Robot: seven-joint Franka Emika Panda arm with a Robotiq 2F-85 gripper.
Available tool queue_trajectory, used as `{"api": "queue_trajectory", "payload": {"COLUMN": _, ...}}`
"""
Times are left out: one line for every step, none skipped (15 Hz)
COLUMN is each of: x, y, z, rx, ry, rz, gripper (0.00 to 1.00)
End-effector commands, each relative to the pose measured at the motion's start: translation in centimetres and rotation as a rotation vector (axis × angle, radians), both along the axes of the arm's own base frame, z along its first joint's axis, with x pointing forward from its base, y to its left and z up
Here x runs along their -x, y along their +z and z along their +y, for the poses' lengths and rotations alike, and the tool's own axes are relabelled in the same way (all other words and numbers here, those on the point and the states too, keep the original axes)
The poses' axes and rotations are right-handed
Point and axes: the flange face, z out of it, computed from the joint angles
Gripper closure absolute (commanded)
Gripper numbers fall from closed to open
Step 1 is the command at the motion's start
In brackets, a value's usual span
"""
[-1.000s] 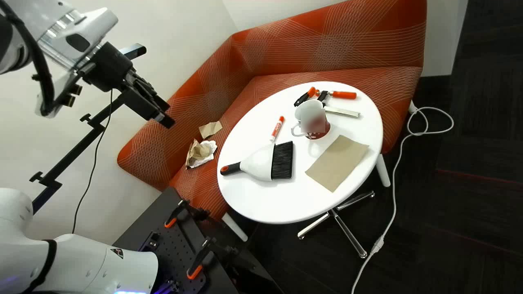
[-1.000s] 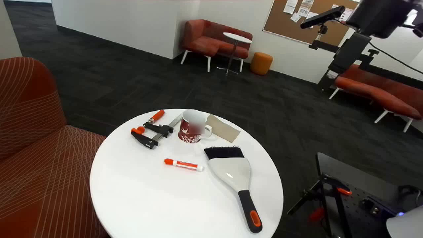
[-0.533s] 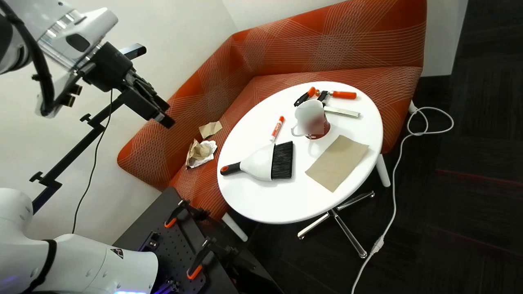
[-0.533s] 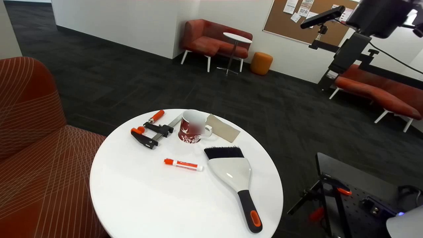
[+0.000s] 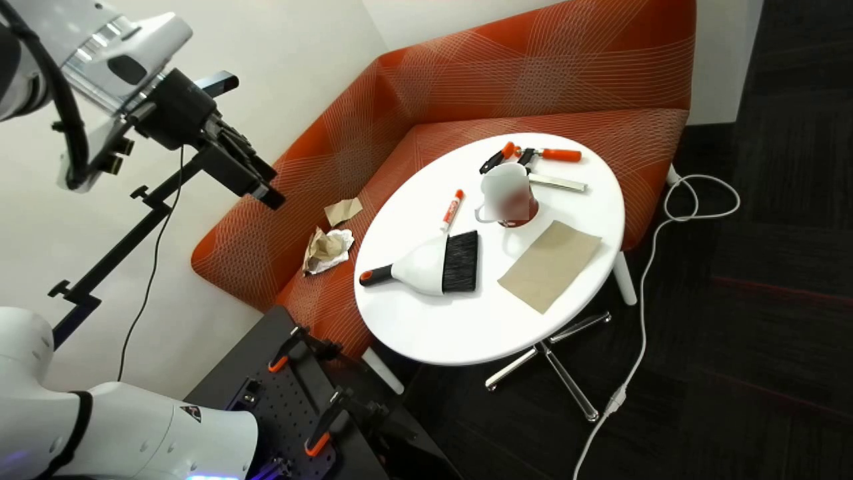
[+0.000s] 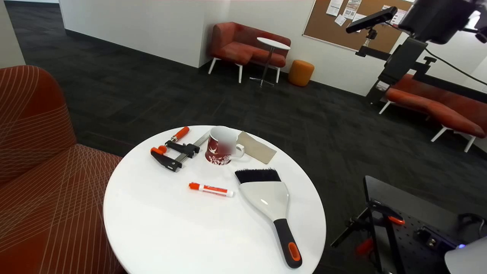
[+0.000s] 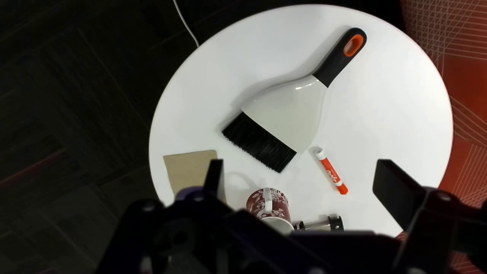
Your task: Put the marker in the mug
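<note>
The marker, red and white, lies on the round white table in both exterior views (image 5: 452, 211) (image 6: 211, 189) and in the wrist view (image 7: 331, 171). The mug, dark red with white patterns and a whitish inside, stands upright near it in both exterior views (image 5: 520, 212) (image 6: 217, 153). In the wrist view the mug (image 7: 277, 204) is partly hidden by the gripper. My gripper (image 7: 300, 171) is open and empty, its fingers wide apart. In an exterior view the gripper (image 5: 263, 190) hangs high, off to the side of the table, touching neither thing.
A dustpan brush (image 5: 423, 270) lies beside the marker on the white table (image 6: 171, 236). A clamp with orange parts (image 6: 186, 150) lies behind the mug. A tan sheet (image 5: 550, 267) lies by the mug. A red sofa (image 5: 553, 73) curves around the table.
</note>
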Motion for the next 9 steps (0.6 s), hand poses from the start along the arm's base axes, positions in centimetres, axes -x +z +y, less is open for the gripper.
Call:
{"api": "queue_trajectory", "payload": {"x": -0.7, "y": 0.2, "z": 0.8, "rx": 0.003, "ry": 0.023, "rz": -0.023, "gripper": 0.0}}
{"api": "queue_trajectory", "payload": {"x": -1.1, "y": 0.3, "z": 1.3, "rx": 0.007, "ry": 0.046, "rz": -0.035, "gripper": 0.0}}
{"api": "queue_trajectory", "payload": {"x": -1.7, "y": 0.4, "z": 2.1, "rx": 0.015, "ry": 0.071, "rz": -0.052, "gripper": 0.0}}
{"api": "queue_trajectory", "payload": {"x": -2.3, "y": 0.4, "z": 2.8, "rx": 0.022, "ry": 0.095, "rz": -0.072, "gripper": 0.0}}
{"api": "queue_trajectory", "payload": {"x": -3.0, "y": 0.3, "z": 3.7, "rx": 0.022, "ry": 0.125, "rz": -0.093, "gripper": 0.0}}
{"api": "queue_trajectory", "payload": {"x": -3.7, "y": 0.1, "z": 4.5, "rx": 0.02, "ry": 0.152, "rz": -0.112, "gripper": 0.0}}
{"api": "queue_trajectory", "payload": {"x": -4.5, "y": -0.2, "z": 5.2, "rx": 0.017, "ry": 0.182, "rz": -0.127, "gripper": 0.0}}
{"api": "queue_trajectory", "payload": {"x": -5.5, "y": -0.8, "z": 5.9, "rx": 0.031, "ry": 0.222, "rz": -0.143, "gripper": 0.0}}
{"api": "queue_trajectory", "payload": {"x": -6.3, "y": -1.3, "z": 6.4, "rx": 0.026, "ry": 0.252, "rz": -0.153, "gripper": 0.0}}
